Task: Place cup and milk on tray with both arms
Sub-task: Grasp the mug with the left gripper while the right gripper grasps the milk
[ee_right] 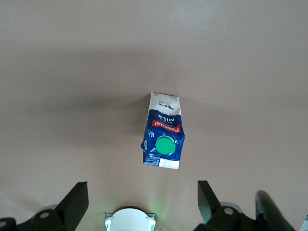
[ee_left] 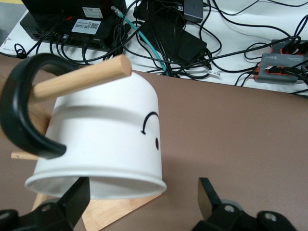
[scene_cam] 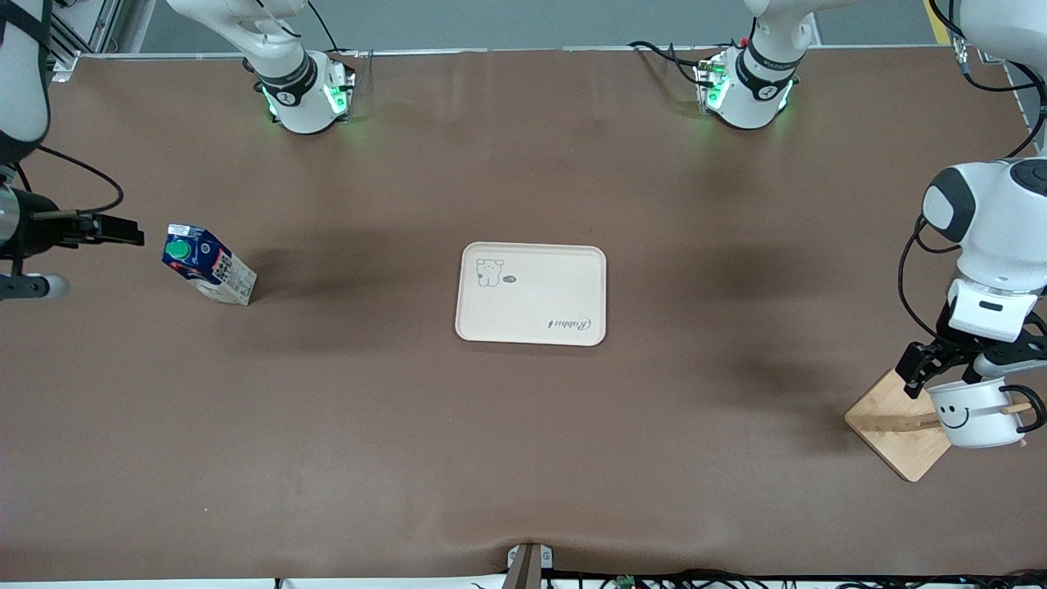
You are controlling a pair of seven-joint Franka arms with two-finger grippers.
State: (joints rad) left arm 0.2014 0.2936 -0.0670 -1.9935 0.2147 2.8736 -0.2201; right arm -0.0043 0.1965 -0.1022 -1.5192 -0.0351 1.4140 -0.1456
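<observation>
hanging on the wooden peg rack [scene_cam: 896, 433] at the left arm's end, nearer the camera than the cream-beige rectangular tray [scene_cam: 532, 293], the white smiley-face cup [scene_cam: 975, 413] needed lifting clear; the left gripper [ee_left: 143, 204] spread around its rim. the blue gable-top milk carton [scene_cam: 208, 265] stood toward the right arm's end, right gripper [ee_right: 143, 204] spread above it.

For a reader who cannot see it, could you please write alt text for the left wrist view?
A white smiley cup hangs upside down on a wooden peg of a rack, the peg through its black handle. The left gripper is open, one finger at the cup's rim.
</observation>
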